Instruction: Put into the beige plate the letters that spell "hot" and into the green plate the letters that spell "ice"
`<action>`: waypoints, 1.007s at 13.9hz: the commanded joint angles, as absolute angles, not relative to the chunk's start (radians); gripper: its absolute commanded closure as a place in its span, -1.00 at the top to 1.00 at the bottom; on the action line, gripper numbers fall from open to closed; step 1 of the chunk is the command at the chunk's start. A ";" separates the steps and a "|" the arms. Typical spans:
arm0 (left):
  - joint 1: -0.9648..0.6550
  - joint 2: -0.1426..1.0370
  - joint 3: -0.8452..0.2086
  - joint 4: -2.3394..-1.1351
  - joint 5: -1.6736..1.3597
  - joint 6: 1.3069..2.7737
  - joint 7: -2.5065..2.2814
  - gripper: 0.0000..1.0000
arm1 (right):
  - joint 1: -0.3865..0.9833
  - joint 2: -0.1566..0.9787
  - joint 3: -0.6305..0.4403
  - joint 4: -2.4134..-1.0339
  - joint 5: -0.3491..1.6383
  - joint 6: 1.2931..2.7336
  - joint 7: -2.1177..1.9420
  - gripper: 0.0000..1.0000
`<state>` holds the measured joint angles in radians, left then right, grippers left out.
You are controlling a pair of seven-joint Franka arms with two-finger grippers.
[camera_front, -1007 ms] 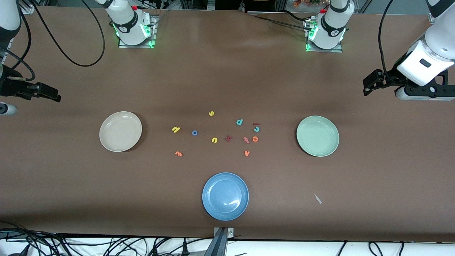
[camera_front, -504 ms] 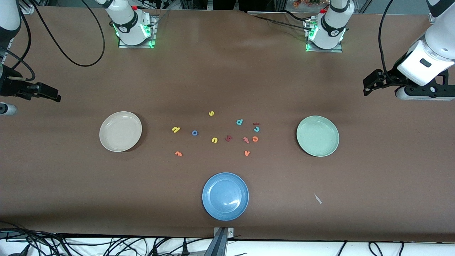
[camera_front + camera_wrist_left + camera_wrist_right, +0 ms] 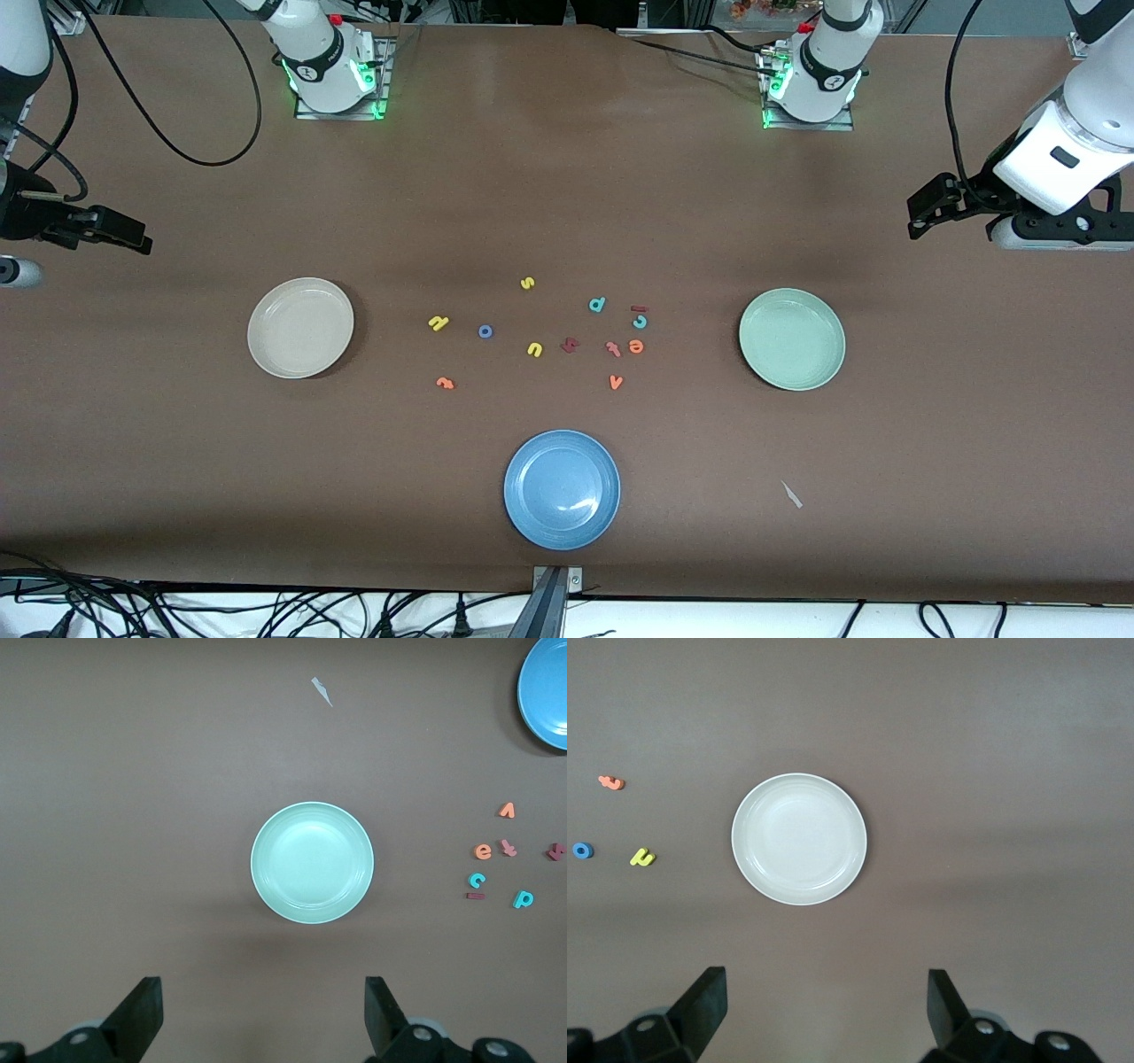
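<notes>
The beige plate (image 3: 300, 328) lies toward the right arm's end, the green plate (image 3: 791, 339) toward the left arm's end. Between them sit the yellow h (image 3: 438, 322), blue o (image 3: 485, 331) and orange t (image 3: 445, 383), and closer to the green plate the dark red i (image 3: 639, 308), teal c (image 3: 640, 322) and orange e (image 3: 636, 346). My left gripper (image 3: 263, 1010) hangs open and empty high over the table past the green plate (image 3: 312, 862). My right gripper (image 3: 824, 1005) hangs open and empty past the beige plate (image 3: 799, 838).
A blue plate (image 3: 562, 489) lies nearer the front camera than the letters. Other letters lie among them: yellow s (image 3: 527, 283), yellow u (image 3: 534, 349), teal d (image 3: 597, 305), orange v (image 3: 616, 382), two reddish ones (image 3: 570, 345). A small pale scrap (image 3: 791, 494) lies near the front edge.
The left arm's hand has hardly moved. The right arm, the plates and the letters have not moved.
</notes>
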<state>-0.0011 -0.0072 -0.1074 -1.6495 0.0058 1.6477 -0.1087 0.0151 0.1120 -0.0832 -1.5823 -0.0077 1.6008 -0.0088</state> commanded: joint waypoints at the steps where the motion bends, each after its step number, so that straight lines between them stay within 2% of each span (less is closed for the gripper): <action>1: 0.008 0.000 -0.109 -1.626 -0.015 1.632 -0.086 1.00 | 0.008 0.091 -0.080 -1.601 -0.009 1.601 -0.017 1.00; 14: 0.005 0.011 -0.110 -1.603 -0.017 1.632 -0.086 1.00 | 0.008 0.091 -0.080 -1.601 -0.008 1.601 -0.017 1.00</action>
